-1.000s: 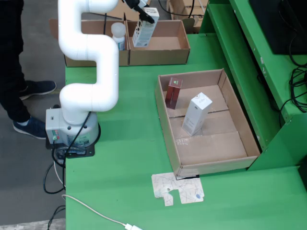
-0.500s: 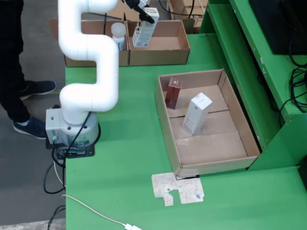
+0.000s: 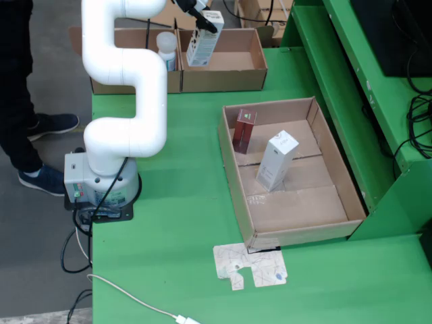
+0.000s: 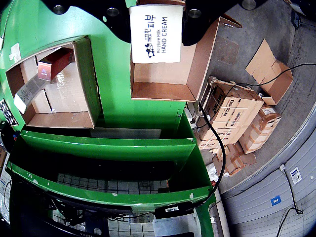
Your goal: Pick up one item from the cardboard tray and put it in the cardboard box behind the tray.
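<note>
In the fixed view my gripper point(image 3: 204, 22) is shut on a white hand cream box point(image 3: 203, 44), holding it upright over the open cardboard box point(image 3: 229, 73) behind the tray. The wrist view shows the same hand cream box point(image 4: 156, 33) clamped between my black fingers point(image 4: 116, 19), with the cardboard box point(image 4: 202, 54) floor below it. The cardboard tray point(image 3: 344, 182) holds a dark red box point(image 3: 244, 130) and a white box point(image 3: 276, 160), both standing. The tray point(image 4: 89, 74) and red box point(image 4: 53, 65) also appear at the left of the wrist view.
A second cardboard box point(image 3: 128, 40) with a white bottle point(image 3: 167, 48) stands left of the target box. A person's legs point(image 3: 20, 101) are at the far left. A flat printed card point(image 3: 250, 265) lies in front of the tray. Green shelving point(image 3: 358, 88) rises on the right.
</note>
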### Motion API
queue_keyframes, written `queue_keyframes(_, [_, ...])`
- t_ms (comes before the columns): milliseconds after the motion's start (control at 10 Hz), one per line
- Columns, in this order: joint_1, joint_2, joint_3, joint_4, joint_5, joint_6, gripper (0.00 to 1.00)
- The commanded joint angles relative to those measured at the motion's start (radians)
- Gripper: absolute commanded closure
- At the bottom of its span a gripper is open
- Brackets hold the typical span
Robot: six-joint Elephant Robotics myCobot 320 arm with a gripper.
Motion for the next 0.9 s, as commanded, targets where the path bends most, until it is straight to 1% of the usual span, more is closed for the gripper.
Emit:
queue_keyframes(0, [0.006,0.024,0.026,0.009,-0.020,0.006,1.00])
queue_keyframes(400, [0.006,0.024,0.026,0.009,-0.020,0.006,1.00])
queue_keyframes(800, [0.006,0.024,0.026,0.009,-0.020,0.006,0.60])
